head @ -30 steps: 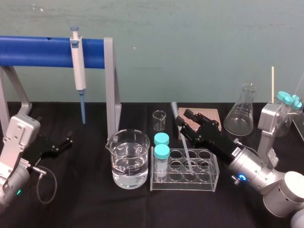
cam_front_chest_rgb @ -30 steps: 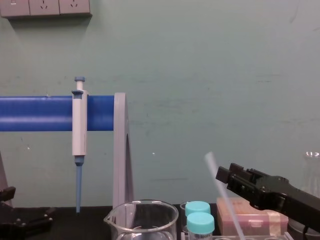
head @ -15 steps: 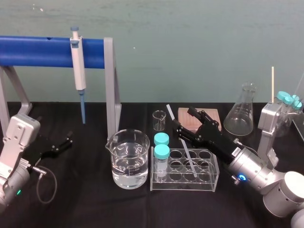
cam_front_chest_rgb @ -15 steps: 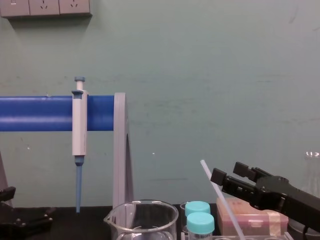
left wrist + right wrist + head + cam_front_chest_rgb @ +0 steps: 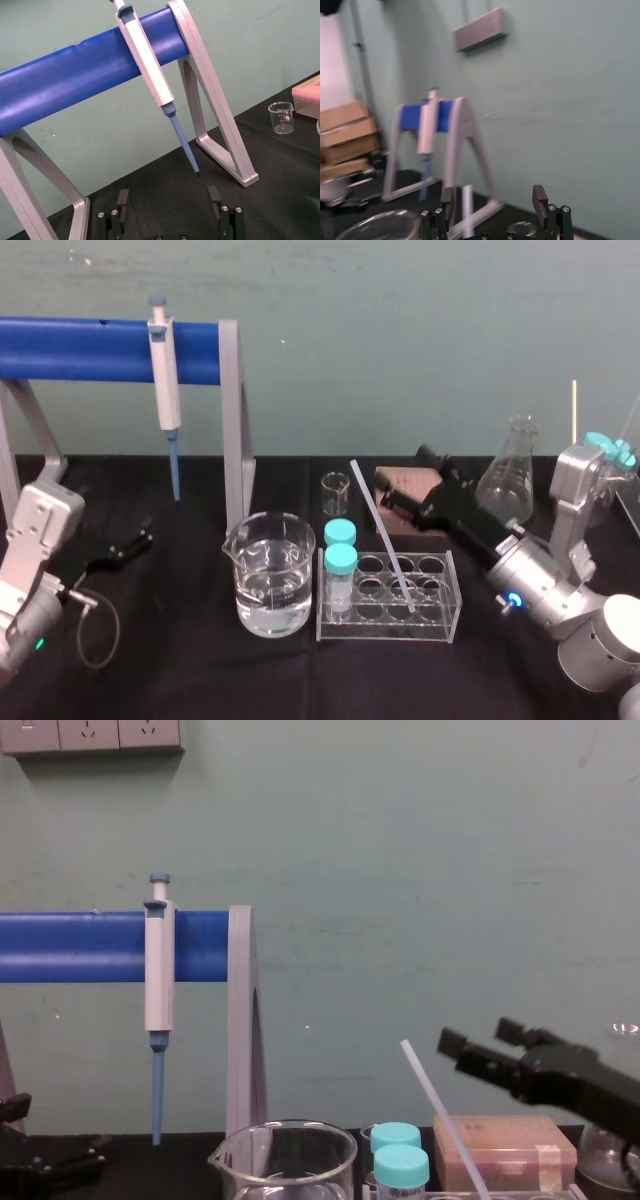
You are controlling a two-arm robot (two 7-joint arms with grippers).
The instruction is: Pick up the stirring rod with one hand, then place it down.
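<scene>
Stirring rod [image 5: 381, 536] aslant in the rack [image 5: 386, 629], now free; right hand [image 5: 403, 477] open, empty, farther back

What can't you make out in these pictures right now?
Stirring rod, lower end: in the head view it goes down into a well of the clear rack, so its contact with the bottom is unclear; the chest view's bottom edge cuts it off.
Flask, base: behind the open right gripper, head view.
Left gripper, parked at the left: all but its fingers cut off, mainly by the chest view's left edge.
</scene>
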